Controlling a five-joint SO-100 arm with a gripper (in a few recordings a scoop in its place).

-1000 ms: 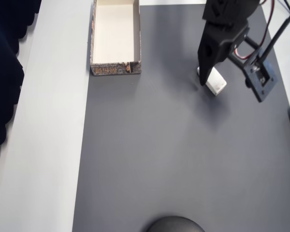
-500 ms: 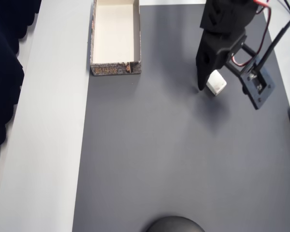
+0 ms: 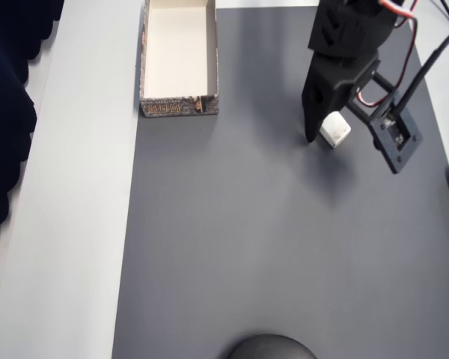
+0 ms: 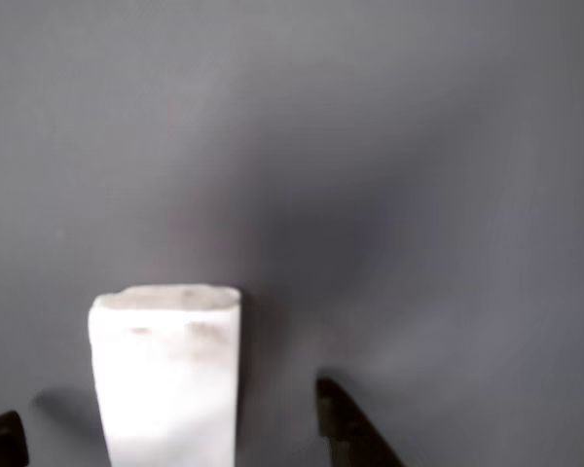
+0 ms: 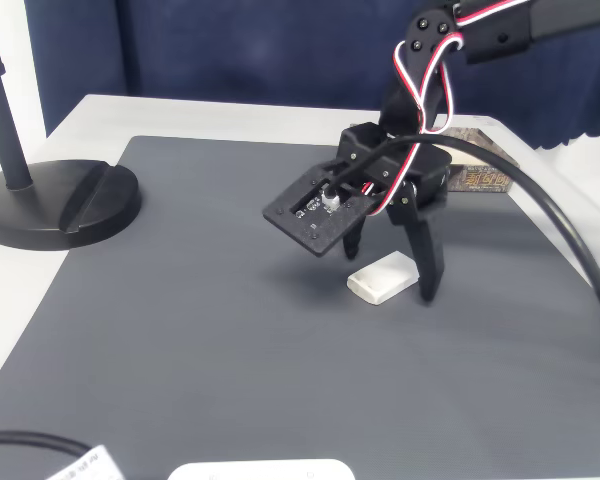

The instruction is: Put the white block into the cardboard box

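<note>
- Gripper [image 5: 390, 268] stands with its jaws apart, straddling the white block [image 5: 383, 276]; one dark finger sits on each side of it in the fixed view, and neither visibly presses the block.
- Your block lies flat on the dark grey mat [image 3: 247, 247], well apart from the cardboard box [image 3: 179, 107], which sits at the mat's far left corner in the overhead view.
- In the wrist view the white block [image 4: 165, 375] runs lengthwise between the fingertips [image 4: 343, 420], about midway from left tip to right. You would do well to keep it centred while closing, so the jaws do not nudge it askew.
- Close across the block's narrow width, not its length; the rounded edges look likely to slip if you catch only a corner.
- Lower until the tips reach the mat, as far as you can judge, then squeeze gently and lift straight up.
- Cardboard box: open on top, cream inside, nothing lying in the part you can see; its upper end is cut off by the picture edge.
</note>
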